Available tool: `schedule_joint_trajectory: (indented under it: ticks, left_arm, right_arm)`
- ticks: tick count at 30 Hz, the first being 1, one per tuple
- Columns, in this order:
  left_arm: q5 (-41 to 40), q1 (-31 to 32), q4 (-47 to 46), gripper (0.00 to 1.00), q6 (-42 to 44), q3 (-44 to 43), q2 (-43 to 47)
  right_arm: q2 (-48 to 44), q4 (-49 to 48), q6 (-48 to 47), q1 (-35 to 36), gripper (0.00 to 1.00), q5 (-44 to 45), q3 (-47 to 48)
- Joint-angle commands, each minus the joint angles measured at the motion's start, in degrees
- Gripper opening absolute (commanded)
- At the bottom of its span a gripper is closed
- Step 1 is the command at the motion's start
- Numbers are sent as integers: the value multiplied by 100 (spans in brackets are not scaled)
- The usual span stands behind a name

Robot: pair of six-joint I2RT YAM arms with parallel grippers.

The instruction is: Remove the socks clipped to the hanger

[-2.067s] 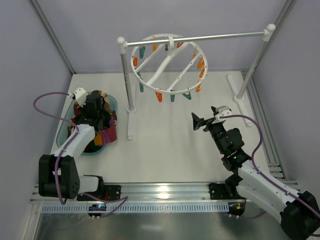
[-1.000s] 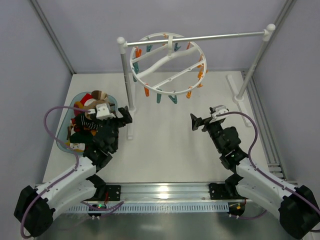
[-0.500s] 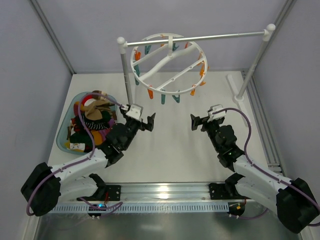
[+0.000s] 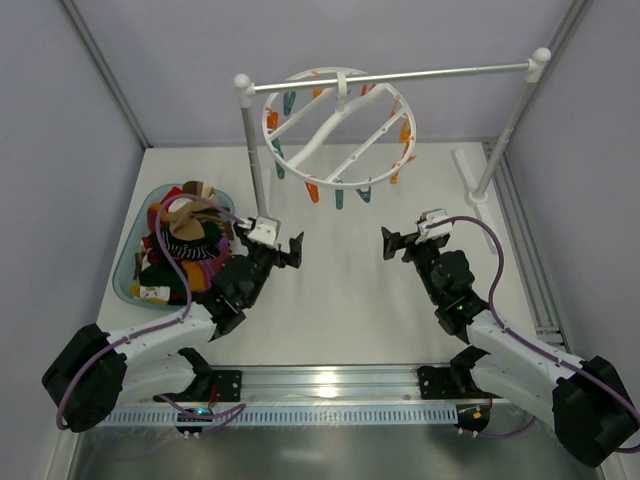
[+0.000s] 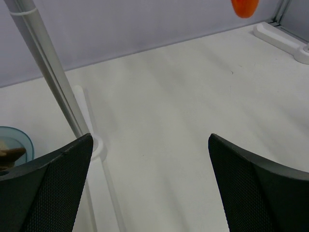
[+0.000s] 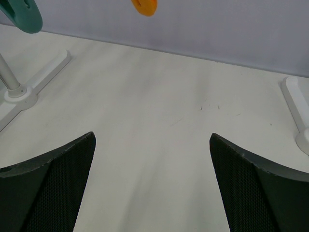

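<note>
Hanger (image 4: 327, 128): round white plastic ring, crossing spokes, hanging from metal bar (image 4: 420, 73) far centre between two white posts. Small orange and teal clips (image 4: 338, 197) dangling around rim, all showing bare; exact count unclear. Socks (image 4: 185, 245): soft mixed-colour fabric, lying heaped in one teal basin (image 4: 124, 276) at left. Left gripper (image 4: 288, 250) hovering over smooth white table (image 4: 340, 310), textured black fingers standing wide apart, gripping nothing. Right gripper (image 4: 391, 245) likewise spread wide, holding nothing.
</note>
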State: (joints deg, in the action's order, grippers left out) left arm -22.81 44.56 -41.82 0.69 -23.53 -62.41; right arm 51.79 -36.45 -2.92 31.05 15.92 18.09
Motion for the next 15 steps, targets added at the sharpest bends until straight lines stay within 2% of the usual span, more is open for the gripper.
schedule_joint_trajectory:
  ticks: [1, 15]
  left_arm:
    - [-277, 1, -300, 99, 54, -11, 1]
    - [-848, 1, -265, 100, -16, -187, -315]
  right_arm:
    - [-20, -398, 28, 15, 100, 43, 19]
    - [-55, -407, 28, 15, 100, 34, -7]
